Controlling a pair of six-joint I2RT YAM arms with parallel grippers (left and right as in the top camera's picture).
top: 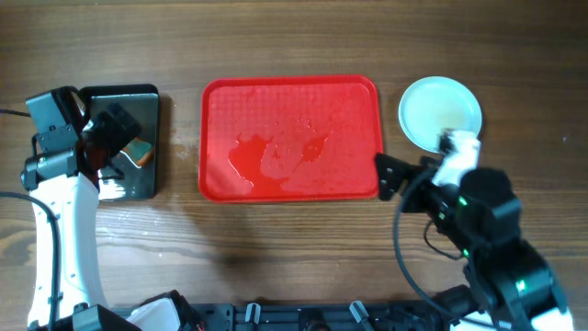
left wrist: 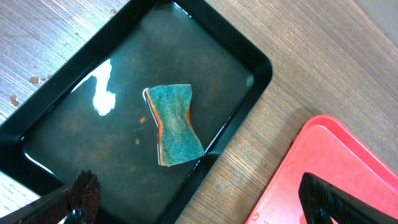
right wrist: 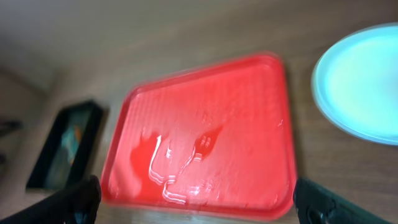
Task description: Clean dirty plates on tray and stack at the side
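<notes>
Two pairs of fingers are standing wide apart and gripping nothing. The left fingers (left wrist: pixel 84 194) are hovering over the sponge (left wrist: pixel 176 124), which is lying green side up in shallow water in the black tray (left wrist: pixel 249 68); it is probably resting there to stay wet and out of the way. The right fingers (right wrist: pixel 78 198) are hanging just off the right rim of the red tray (right wrist: pixel 205 112), close to the plates (top: pixel 439 112). The plates are sitting on the counter (top: pixel 276 37) just beside the red tray's far right corner. From above they are reading as one pale disc, so I cannot tell how many are lying stacked. Nothing is resting on the red tray except a puddle (top: pixel 246 158) and wet streaks, so the job is looking finished or nearly so. The counter is showing brown wood grain, with a few reddish specks (left wrist: pixel 34 79) lying beside the black tray. Only a plain grey surface beyond is showing.
</notes>
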